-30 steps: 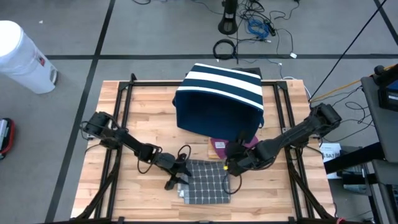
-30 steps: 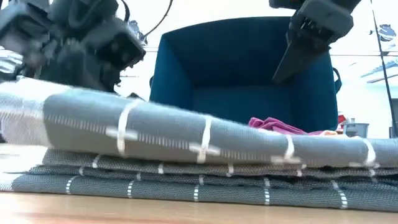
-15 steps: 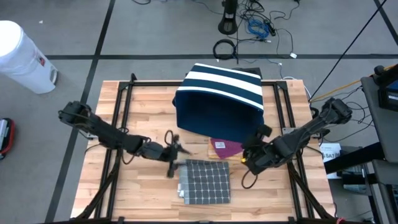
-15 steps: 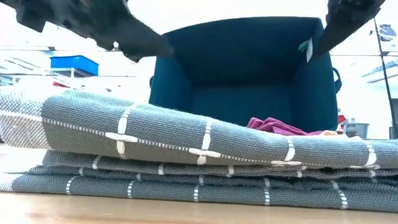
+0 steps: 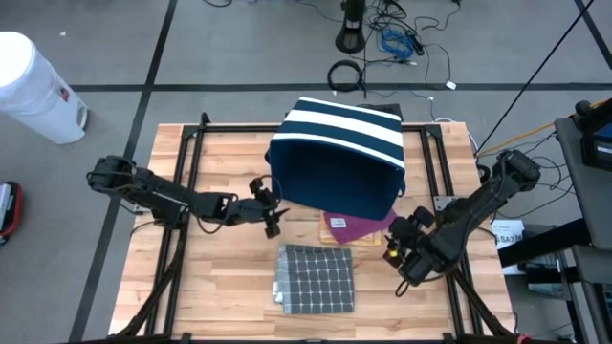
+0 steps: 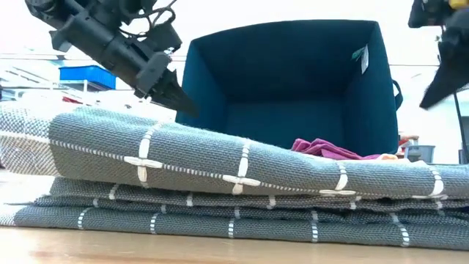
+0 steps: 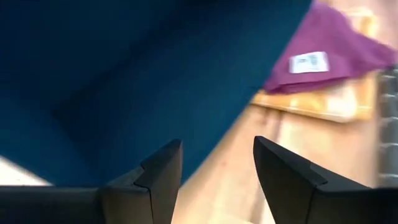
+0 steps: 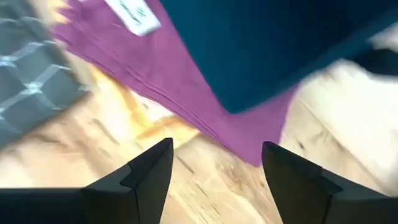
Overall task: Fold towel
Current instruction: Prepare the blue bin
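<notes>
With both arms now drawn back, the folded grey checked towel (image 5: 316, 279) lies released at the tabletop's (image 5: 220, 287) near edge; left end effector (image 5: 271, 212) and right end effector (image 5: 395, 250) gape empty before the blue bin (image 5: 337, 158), suggesting folding done.

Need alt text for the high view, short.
A folded grey grid-pattern towel lies on the wooden table, in front of a navy striped bin. Both grippers are open and clear of it: left gripper, right gripper.
</notes>
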